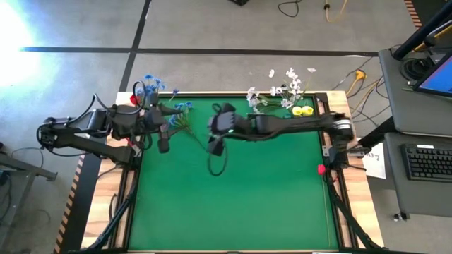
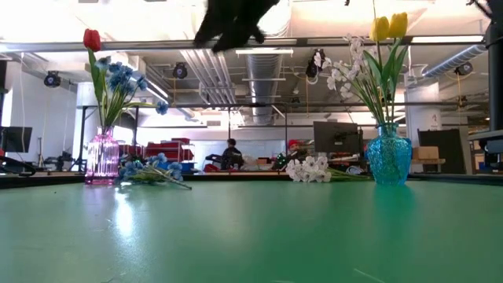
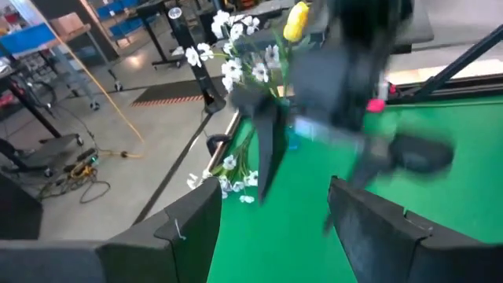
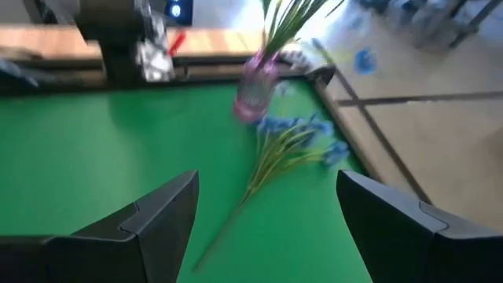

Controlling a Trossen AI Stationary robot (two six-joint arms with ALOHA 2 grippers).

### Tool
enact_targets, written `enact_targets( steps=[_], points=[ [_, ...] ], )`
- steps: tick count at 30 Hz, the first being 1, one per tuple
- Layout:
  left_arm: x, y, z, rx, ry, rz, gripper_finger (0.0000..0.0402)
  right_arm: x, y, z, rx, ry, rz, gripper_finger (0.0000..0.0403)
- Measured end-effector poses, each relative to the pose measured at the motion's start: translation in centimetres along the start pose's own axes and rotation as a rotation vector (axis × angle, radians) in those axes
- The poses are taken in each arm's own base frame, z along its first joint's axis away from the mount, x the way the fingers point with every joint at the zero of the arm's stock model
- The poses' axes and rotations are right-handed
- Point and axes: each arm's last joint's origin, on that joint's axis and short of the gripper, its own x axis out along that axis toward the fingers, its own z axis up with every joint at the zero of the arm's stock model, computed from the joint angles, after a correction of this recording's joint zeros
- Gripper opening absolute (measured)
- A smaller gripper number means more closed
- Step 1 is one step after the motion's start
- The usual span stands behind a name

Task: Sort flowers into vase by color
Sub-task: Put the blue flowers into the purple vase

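Note:
A pink vase (image 2: pixel 102 159) at the far left corner stands upright with blue flowers and a red tulip (image 2: pixel 92 39) in it. A bunch of blue flowers (image 4: pixel 292 146) lies flat on the green table beside it. At the far right, a blue vase (image 2: pixel 389 159) holds yellow tulips (image 2: pixel 391 27) and white blossoms, and a white spray (image 2: pixel 309 169) lies beside it. My right gripper (image 4: pixel 267 179) hangs open above the table's middle, facing the blue bunch and short of it. My left gripper (image 3: pixel 273 189) is open and empty, raised at the left edge.
The green table (image 1: pixel 240 204) is bare over its near half. My right arm (image 1: pixel 282 125) stretches from the right edge across the far half. A small red thing (image 1: pixel 321 169) sits at the right rail. A desk with a keyboard (image 1: pixel 429 161) stands beyond the right edge.

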Motion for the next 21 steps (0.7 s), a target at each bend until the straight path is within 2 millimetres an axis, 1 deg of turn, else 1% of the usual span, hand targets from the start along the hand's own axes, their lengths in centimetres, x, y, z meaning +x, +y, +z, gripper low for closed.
enact_targets(
  steps=[3, 7, 12, 15, 17, 21],
  points=[
    [-0.6, 0.2, -0.3, -0.024, -0.013, 0.003, 0.0221, 4.1, 0.4, -2.0, 0.0, 0.037, -0.013, 0.0292],
    [-1.2, 0.5, -0.4, -0.054, -0.03, 0.005, 0.0221, 9.2, 0.4, -4.6, 0.057, 0.073, 0.0, 0.0292],
    [-1.7, 0.7, -0.4, -0.067, -0.047, 0.007, 0.0221, 14.3, 0.0, -6.7, 0.134, 0.099, 0.039, 0.0292],
    [-1.6, 0.7, -0.4, -0.066, -0.045, 0.007, 0.0221, 16.6, 0.2, -7.2, 0.147, 0.11, 0.032, 0.0292],
    [-1.6, 0.7, -0.4, -0.064, -0.043, 0.007, 0.0221, 17.7, 0.5, -7.5, 0.152, 0.12, 0.032, 0.0292],
    [-1.3, 0.5, -0.4, -0.061, -0.035, 0.006, 0.0221, 19.2, 0.7, -7.6, 0.195, 0.131, 0.016, 0.0292]
  ],
)
